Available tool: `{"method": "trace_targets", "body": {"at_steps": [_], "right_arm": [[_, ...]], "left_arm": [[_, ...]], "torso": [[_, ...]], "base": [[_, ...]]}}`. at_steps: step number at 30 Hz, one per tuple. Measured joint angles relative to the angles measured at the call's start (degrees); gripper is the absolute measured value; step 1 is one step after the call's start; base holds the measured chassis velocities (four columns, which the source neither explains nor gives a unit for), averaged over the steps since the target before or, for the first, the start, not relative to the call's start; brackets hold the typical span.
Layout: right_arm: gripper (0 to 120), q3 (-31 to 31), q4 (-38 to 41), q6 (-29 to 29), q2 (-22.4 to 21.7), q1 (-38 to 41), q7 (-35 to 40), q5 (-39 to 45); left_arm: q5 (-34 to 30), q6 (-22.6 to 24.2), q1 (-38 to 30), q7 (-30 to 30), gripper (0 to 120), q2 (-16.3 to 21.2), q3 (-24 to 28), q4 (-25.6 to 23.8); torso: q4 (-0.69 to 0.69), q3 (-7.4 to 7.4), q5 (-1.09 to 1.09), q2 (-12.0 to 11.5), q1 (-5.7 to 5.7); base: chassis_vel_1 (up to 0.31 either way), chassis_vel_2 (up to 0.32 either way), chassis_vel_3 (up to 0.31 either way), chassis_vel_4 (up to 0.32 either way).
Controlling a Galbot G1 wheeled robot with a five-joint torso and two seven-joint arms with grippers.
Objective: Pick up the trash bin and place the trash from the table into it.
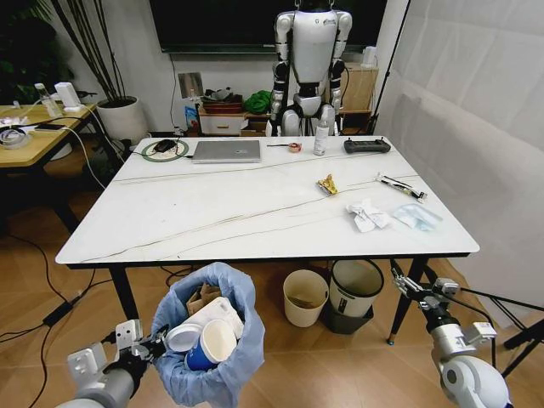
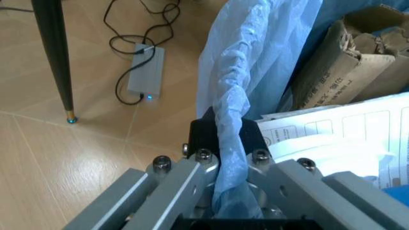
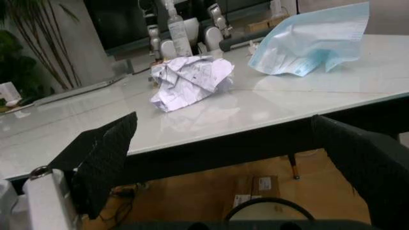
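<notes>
Crumpled tissue (image 1: 368, 215) lies right of frame centre on the worktop (image 1: 212, 221), up and left of my right claw (image 1: 418, 288), spread wide below the near edge. Left claw (image 1: 155, 343) pinches the trash bin (image 1: 212, 336) bag rim, bottom left.

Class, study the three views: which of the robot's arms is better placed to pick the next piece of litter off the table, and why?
Probably the right. Its claw is open, at the table's near-right edge by the crumpled tissue. The left claw is shut on the trash bin.
</notes>
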Motion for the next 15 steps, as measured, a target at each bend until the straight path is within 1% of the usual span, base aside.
{"method": "trace_targets", "body": {"at_steps": [7,15], "right_arm": [[100,0.36,0.15,0.0,0.1,-0.36,-0.24,0.03],[100,0.64,0.49,0.0,-0.01,-0.59,-0.34,0.14]], "left_arm": [[0.32,0.0,0.13,0.03,0,-0.1,0.1,-0.06],[0.66,-0.04,0.29,0.13,0,-0.27,0.2,-0.27]], "torso": [[0.0,0.0,-0.01,0.0,-0.01],[0.0,0.0,0.01,0.0,-0.01]], "base": [[-0.006,-0.007,0.008,0.008],[-0.083,-0.09,0.07,0.073]]}}
